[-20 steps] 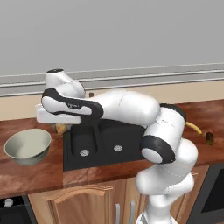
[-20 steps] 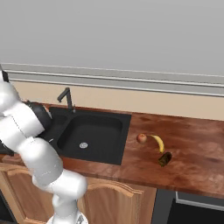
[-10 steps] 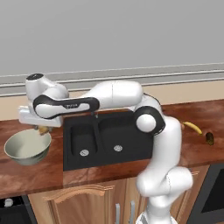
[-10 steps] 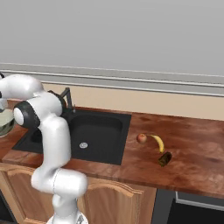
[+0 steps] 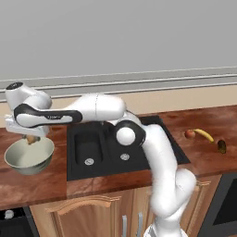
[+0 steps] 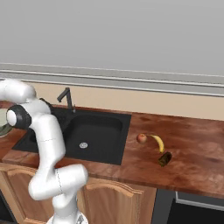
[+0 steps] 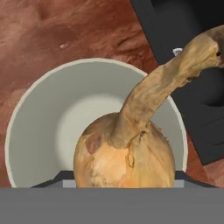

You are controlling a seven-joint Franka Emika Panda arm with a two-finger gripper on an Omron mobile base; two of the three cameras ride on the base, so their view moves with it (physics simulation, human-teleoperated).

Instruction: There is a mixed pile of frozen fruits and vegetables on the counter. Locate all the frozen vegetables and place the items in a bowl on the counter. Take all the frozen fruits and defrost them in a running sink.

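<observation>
1. The tool point(image 5: 30, 138) is clamped on the small tan onion-like bulb point(image 7: 124, 153). In the hand view the bulb's round body sits low in the middle, and its thin dried stem runs up toward 2 o'clock, so the long axis slants out over the bowl's rim toward the black double-basin sink point(image 5: 111, 143).
2. The relation that counts: the wide, glossy, pale greenish-cream bowl point(image 5: 14, 158) lies directly beneath the held bulb. In the hand view the bowl's rim point(image 7: 26, 96) rings the bulb from about 7 o'clock round to 4 o'clock, and its pale floor shows at about 10 o'clock of the bulb. My judgement is that the drop is lined up and the coming move needs only a release, perhaps after a little lowering.
3. In the left base view the bulb point(image 5: 31, 138) hangs just above the bowl's far rim, apart from it; whether it is already inside the rim line I cannot tell from that side.
4. The rest of the pile stays well apart on the reddish-brown wood-grain tabletop point(image 6: 192, 153), at 3 o'clock of the sink: the small round red apple point(image 6: 141, 138), the curved yellow banana point(image 6: 159, 143) and the dark olive-brown lump point(image 6: 164, 159).
5. Against half a second ago, the arm has stretched further toward 9 o'clock and the tool, then at the bowl's near edge, is now over the bowl. The apple, banana and lump have not moved.
</observation>
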